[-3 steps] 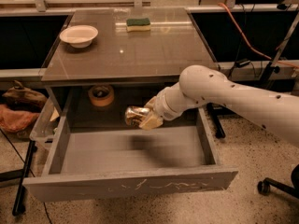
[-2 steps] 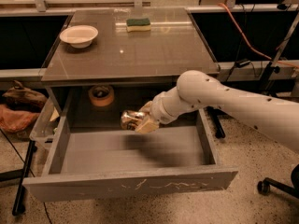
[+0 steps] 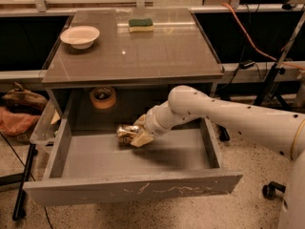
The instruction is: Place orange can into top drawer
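The top drawer (image 3: 138, 189) is pulled wide open below the table, its grey inside showing and pale scratches on its front panel. My gripper (image 3: 133, 135) reaches in from the right on the white arm and is shut on the orange can (image 3: 125, 132). The can is shiny golden-orange and lies sideways in my fingers, inside the drawer near its back middle, just above or at the drawer floor.
A tan tape roll (image 3: 103, 98) sits inside the drawer, at its back left. On the table top (image 3: 157, 56) stand a white bowl (image 3: 80, 35) at the left and a green-and-yellow sponge (image 3: 141, 25) at the back. A chair base (image 3: 269, 191) stands at the right.
My gripper has carried the can left and down, deeper into the open drawer. The drawer, bowl and sponge have not moved.
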Motion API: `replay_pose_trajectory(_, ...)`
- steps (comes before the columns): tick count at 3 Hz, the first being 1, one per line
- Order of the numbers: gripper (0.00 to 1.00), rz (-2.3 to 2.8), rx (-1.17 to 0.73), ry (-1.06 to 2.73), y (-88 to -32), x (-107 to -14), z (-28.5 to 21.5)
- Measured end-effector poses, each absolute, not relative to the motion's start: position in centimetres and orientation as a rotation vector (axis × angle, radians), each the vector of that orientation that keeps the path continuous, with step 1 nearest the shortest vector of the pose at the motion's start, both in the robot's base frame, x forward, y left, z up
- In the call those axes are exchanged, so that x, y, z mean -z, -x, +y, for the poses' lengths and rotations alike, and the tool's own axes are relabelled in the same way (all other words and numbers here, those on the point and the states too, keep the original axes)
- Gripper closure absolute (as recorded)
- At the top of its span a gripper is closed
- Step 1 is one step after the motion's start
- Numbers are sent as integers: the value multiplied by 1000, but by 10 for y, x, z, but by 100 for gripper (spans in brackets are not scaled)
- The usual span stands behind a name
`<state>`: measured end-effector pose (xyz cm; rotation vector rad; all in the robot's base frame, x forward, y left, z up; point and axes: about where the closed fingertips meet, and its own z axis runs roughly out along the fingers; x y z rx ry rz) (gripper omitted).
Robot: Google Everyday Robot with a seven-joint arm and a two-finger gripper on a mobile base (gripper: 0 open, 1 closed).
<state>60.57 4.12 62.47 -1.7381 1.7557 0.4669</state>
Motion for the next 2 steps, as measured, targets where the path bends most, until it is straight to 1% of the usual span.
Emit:
replay_pose_trajectory(1, 81, 1756, -467, 1738, -606, -625, 41)
replay_pose_trajectory(2, 58, 1756, -467, 1738, -606, -625, 41)
